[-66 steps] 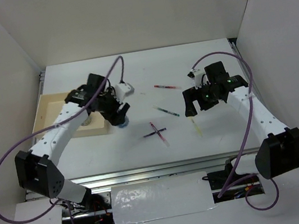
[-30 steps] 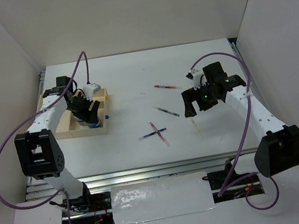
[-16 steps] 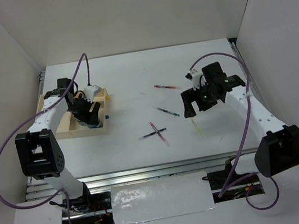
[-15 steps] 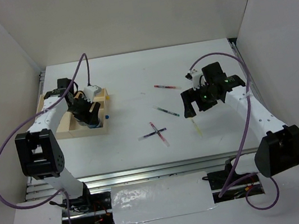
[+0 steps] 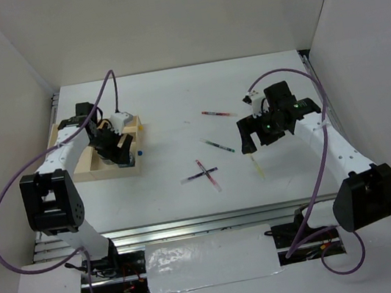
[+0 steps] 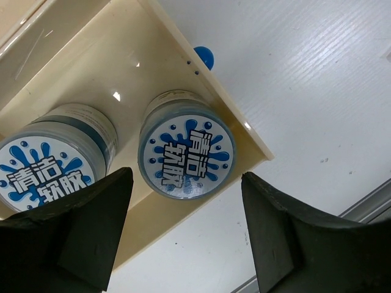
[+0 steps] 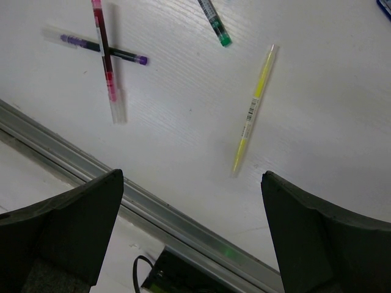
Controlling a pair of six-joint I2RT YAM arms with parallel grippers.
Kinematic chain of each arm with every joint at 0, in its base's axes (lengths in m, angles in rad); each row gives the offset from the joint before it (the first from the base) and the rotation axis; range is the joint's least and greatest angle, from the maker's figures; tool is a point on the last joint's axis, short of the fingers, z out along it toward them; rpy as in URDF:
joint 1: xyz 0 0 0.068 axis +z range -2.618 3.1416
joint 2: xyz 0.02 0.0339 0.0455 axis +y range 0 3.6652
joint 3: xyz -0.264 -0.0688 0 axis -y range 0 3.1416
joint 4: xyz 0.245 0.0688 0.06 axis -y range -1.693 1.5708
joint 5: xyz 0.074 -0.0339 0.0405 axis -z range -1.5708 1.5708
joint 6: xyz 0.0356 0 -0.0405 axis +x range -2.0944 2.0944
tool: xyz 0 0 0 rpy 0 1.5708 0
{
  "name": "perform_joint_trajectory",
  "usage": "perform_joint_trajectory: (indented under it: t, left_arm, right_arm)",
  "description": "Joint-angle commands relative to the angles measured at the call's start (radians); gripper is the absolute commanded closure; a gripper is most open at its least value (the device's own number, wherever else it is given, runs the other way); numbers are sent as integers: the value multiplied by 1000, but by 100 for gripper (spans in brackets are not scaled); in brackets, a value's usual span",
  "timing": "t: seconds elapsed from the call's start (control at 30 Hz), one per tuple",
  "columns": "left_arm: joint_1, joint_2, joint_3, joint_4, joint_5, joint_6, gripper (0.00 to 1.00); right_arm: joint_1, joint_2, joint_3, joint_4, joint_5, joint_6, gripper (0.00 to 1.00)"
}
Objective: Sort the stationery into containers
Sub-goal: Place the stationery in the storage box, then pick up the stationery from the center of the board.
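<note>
The tan divided tray lies at the left. My left gripper hovers over its right end, open and empty. In the left wrist view two blue-white tubs of cleaning gel stand side by side in one compartment of the tray: one between my fingers and below them, the other to its left. My right gripper is open and empty above a pale yellow pen. A red pen, a green-tipped pen and two crossed pens lie mid-table.
A small blue ball-like tip shows just outside the tray's right wall. The metal rail of the table's near edge runs below the right gripper. White walls enclose the table on three sides.
My left arm swung left from beside the tray to over it with a tub of cleaning gel. The tub now stands in the tray and the jaws are open. The right arm barely moved.
</note>
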Motion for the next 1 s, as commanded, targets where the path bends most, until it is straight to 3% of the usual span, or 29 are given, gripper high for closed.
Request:
perform_joint_trajectory:
  t: [0.0, 0.17, 0.3, 0.47, 0.7, 0.97]
  left_arm:
    - [-6, -56, 20, -19, 13, 10, 16]
    - [-4, -143, 108, -42, 26, -24, 23]
    - [-33, -248, 192, 8, 27, -108, 31]
    - [-85, -311, 192, 59, 15, -201, 31]
    - [-130, -351, 151, 102, -31, -260, 21]
    - [-141, -395, 93, 148, -40, -304, 17]
  right_arm:
    - [9, -21, 25, 18, 17, -1, 0]
    - [-24, -27, 50, 72, 79, 27, 6]
    - [-90, 34, 105, 136, 152, 59, 26]
    - [-157, 199, 235, 198, 198, 87, 39]
    - [-166, 436, 372, 245, 219, 95, 40]
    - [-185, 654, 501, 274, 239, 108, 40]
